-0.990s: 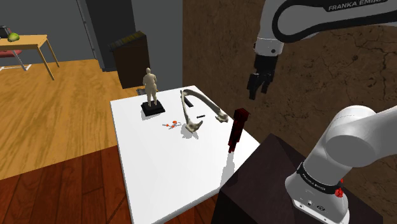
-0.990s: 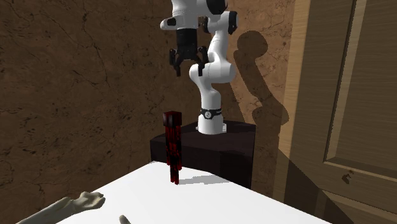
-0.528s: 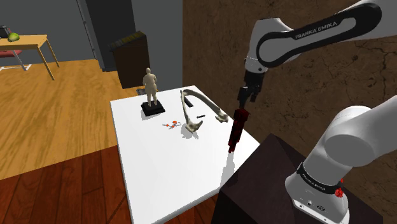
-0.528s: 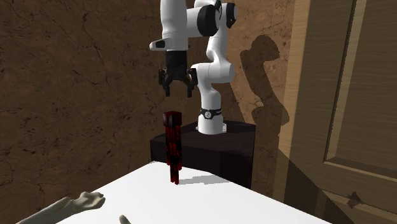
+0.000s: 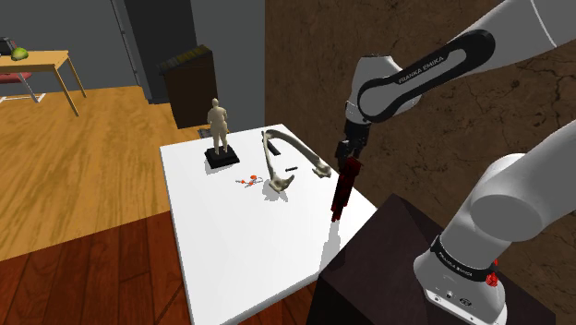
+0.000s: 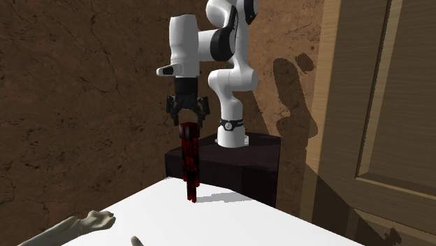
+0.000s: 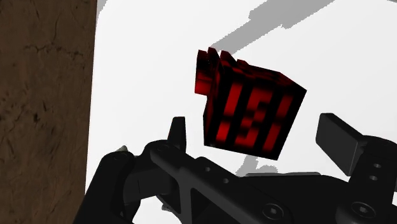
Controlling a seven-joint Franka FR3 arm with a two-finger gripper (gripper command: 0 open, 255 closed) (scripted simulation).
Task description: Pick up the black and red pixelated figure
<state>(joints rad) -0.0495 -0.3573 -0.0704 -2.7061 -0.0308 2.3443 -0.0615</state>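
Since the frame half a second ago I have come down from above the figure, and my end effector now sits at its head, right of centre in the shoulder view. In the second exterior view my end effector hangs at the top of the figure, upper middle of the frame. The figure is black and red, tall and narrow. It stands upright on the white counter, close to the edge nearest my stand.

My end effector is open. The wrist view shows one finger on each side of the blocky head, and neither seems to touch it.

The main risk, as I judge it, is tipping. The figure is slim on a small footing, so if one finger meets it before the other, the push could knock it over, perhaps off the near edge. The head also looks turned a little against the line of my fingers. Closing on its corners could twist it or let it slip out. A hold this high up might let the body swing once I lift. The statuette and the bone stand well apart, further left, so I expect no trouble from them.
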